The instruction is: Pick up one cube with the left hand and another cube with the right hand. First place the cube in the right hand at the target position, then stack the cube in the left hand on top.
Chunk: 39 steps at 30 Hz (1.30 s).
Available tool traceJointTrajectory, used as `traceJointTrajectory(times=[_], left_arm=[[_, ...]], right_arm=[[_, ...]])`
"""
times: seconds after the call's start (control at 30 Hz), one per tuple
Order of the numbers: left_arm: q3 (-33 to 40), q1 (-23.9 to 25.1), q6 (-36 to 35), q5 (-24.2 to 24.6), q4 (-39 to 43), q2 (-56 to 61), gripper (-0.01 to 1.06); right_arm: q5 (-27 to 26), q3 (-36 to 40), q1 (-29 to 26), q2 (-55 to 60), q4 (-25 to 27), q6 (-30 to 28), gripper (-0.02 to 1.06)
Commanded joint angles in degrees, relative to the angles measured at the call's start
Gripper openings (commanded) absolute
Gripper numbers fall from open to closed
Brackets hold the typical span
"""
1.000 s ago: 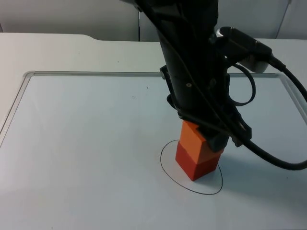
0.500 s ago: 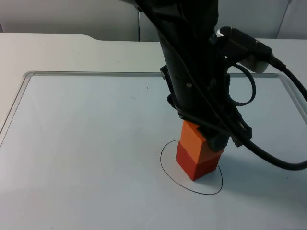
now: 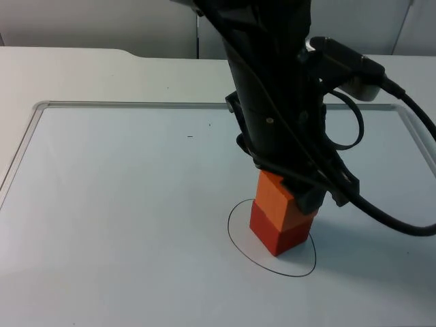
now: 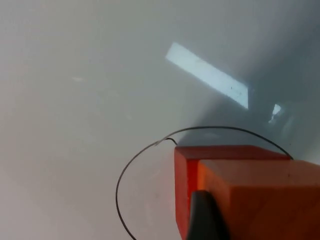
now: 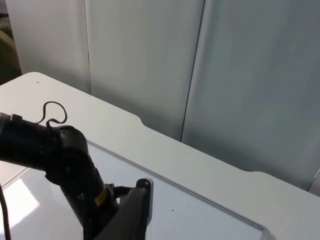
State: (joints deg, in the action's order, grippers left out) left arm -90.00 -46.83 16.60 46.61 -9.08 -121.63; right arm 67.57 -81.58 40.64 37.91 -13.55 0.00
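Observation:
An orange cube [image 3: 272,194] sits on top of a red cube [image 3: 276,233], both inside the black drawn circle [image 3: 229,228] on the white table. My left gripper [image 3: 293,192] reaches down from above and is shut on the orange cube. In the left wrist view, one black fingertip [image 4: 205,220] presses on the side of the orange cube [image 4: 260,200], with the red cube [image 4: 184,187] under it and the circle [image 4: 120,185] around them. My right arm waits raised, away from the table. Its fingertip [image 5: 131,215] points toward the grey partition wall [image 5: 150,60].
A raised rim [image 3: 136,104] borders the white table top along the back and left. The left arm [image 3: 272,88] and its trailing cable stand over the middle and right of the table. The right wrist view takes in the left arm [image 5: 65,155] from a distance.

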Motion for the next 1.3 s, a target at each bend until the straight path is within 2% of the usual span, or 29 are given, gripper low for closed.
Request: traceJointTrajectory(times=[0.0, 0.23, 0.37, 0.5, 0.53, 0.63, 0.67, 0.7, 0.8, 1.17, 1.27], left_arm=[[0.0, -0.2, -0.6, 0.1, 0.5, -0.7, 0.23], [0.0, -0.2, -1.9, -0.4, 0.5, -0.7, 0.23], [0.0, -0.2, -2.2, -0.7, 0.5, -0.7, 0.28], [0.0, -0.2, -2.6, -0.6, 0.5, -0.7, 0.44], [0.0, -0.2, -2.6, -0.6, 0.5, -0.7, 0.44], [0.0, -0.2, -2.6, -0.2, 0.4, -0.7, 0.56], [0.0, -0.2, -2.6, -0.2, 0.4, -0.7, 0.56], [0.0, -0.2, -2.7, 0.2, 0.2, -0.7, 0.64], [0.0, -0.2, -3.5, 1.5, 0.1, -0.4, 0.74], [-0.1, -0.2, -3.5, 1.9, 0.1, 6.7, 0.76], [-0.1, -0.2, -3.5, 4.8, 0.1, 13.1, 0.76]], right_arm=[[0.0, 0.3, 0.1, -0.1, 0.1, 0.0, 1.05], [0.4, 0.3, 0.1, -0.1, 0.1, 0.0, 1.05], [0.9, 0.3, 0.1, -0.1, 0.1, 0.0, 1.05], [1.8, 0.3, 0.1, -0.1, 0.1, 0.0, 1.05], [1.8, 0.3, 0.1, -0.1, 0.1, 0.0, 1.05], [1.9, 0.3, 0.1, -0.1, 0.1, 0.0, 1.05], [1.9, 0.3, 0.1, -0.1, 0.1, 0.0, 1.05], [1.9, 0.3, 0.1, -0.1, 0.1, 0.0, 1.05], [1.9, 0.3, 0.1, -0.1, 0.1, 0.0, 1.05], [2.0, 0.3, 0.1, -0.1, 0.1, 0.0, 1.05], [2.0, 0.3, 0.1, -0.1, 0.1, 0.0, 1.05]])
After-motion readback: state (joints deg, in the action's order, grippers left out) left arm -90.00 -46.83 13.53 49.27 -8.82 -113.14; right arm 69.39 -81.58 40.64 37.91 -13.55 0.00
